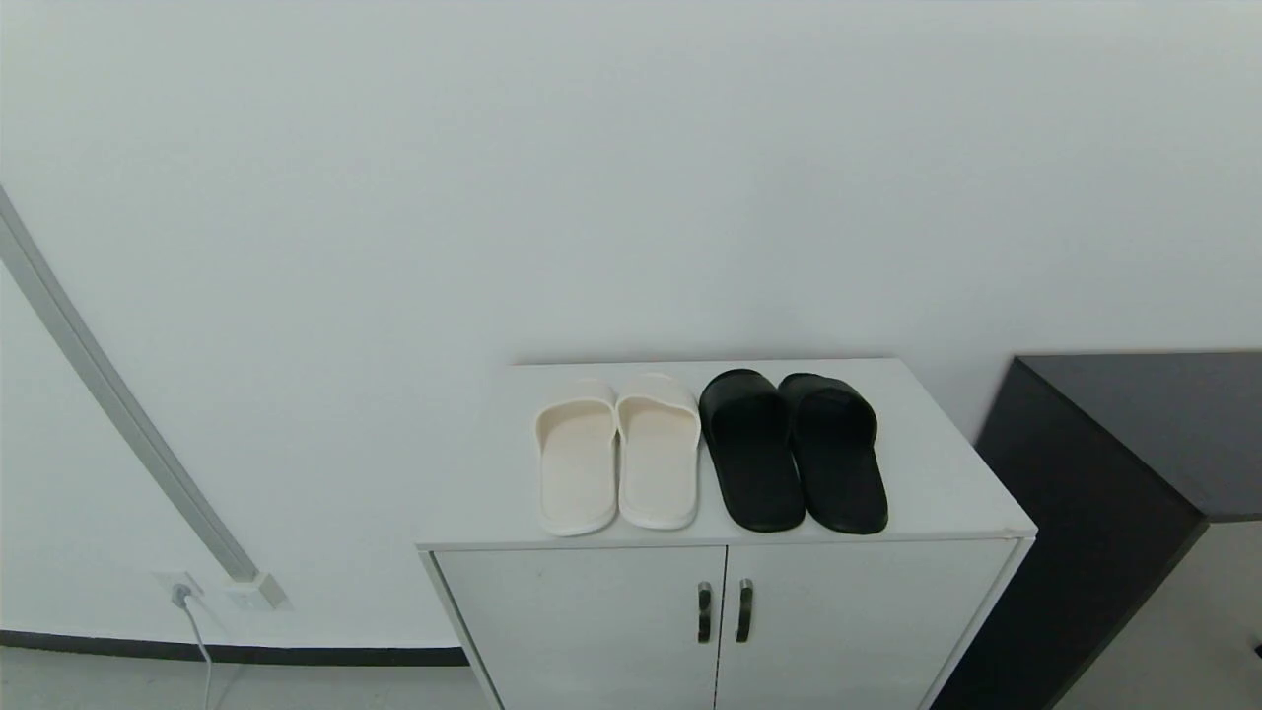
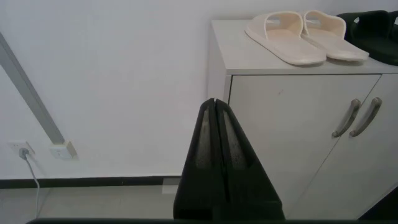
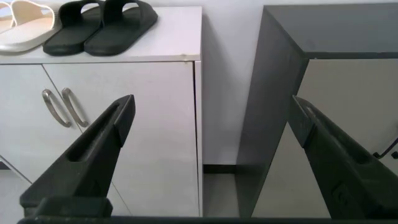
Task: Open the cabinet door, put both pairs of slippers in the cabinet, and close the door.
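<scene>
Shut cabinet (image 1: 592, 631) bears white slippers (image 1: 656, 463), black slippers (image 1: 754, 463); left fingers (image 2: 205, 143) pressed together, right fingers (image 3: 99, 149) spread.

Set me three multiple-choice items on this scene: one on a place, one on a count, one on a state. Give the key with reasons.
1. Where do the cream slippers and the black slippers lie?
A. On the floor
B. On top of the cabinet
C. Inside the cabinet

2. How many slippers are there in all?
A. Two
B. Four
C. Six

3. How do the cabinet doors stand?
A. Both shut
B. One ajar
C. Both wide open

Key:
1 B: both pairs rest side by side on the white top panel.
2 B: there are two cream and two black.
3 A: both doors sit flush with the front, and their handles meet at the middle seam.
</scene>
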Controlling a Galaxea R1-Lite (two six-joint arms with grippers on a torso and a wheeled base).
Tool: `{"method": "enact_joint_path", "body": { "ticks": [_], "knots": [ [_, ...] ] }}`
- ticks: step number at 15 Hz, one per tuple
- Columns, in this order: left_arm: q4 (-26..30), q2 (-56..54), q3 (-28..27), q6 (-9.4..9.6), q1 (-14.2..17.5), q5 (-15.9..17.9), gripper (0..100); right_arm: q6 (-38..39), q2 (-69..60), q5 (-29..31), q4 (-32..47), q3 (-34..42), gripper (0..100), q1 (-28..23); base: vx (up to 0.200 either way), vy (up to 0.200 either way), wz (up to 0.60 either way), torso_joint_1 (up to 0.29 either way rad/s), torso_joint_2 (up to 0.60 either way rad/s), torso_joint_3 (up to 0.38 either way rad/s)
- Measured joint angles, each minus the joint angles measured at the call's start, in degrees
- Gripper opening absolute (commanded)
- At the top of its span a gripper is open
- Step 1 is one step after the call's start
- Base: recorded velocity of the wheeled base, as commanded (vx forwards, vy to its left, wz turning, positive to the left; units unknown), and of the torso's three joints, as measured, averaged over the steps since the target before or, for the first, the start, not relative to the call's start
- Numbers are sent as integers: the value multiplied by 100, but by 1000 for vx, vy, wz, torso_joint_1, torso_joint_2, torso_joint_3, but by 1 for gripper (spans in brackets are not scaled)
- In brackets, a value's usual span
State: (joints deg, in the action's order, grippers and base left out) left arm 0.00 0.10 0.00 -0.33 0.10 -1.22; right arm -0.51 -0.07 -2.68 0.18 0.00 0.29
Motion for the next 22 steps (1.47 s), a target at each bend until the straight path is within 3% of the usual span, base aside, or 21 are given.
{"method": "enact_joint_path", "body": {
  "ticks": [7,12,16,19,22],
  "knots": [
    [0,0,0,-5,0,2,0,-83,10,94,-50,-63,100,0,0,0,0,0,0,0],
    [0,0,0,1,1,11,0,166,952,26,438,-1838,100,102,0,0,0,0,0,0],
    [0,0,0,0,0,11,0,106,2347,-380,-276,-2050,100,188,0,0,0,0,0,0],
    [0,0,0,1,4,11,0,151,3678,-380,-1173,-2280,100,775,0,0,0,0,0,0],
    [0,0,0,1,4,11,0,524,4646,211,-1436,-2739,100,2030,0,0,0,0,0,0]
  ]
}}
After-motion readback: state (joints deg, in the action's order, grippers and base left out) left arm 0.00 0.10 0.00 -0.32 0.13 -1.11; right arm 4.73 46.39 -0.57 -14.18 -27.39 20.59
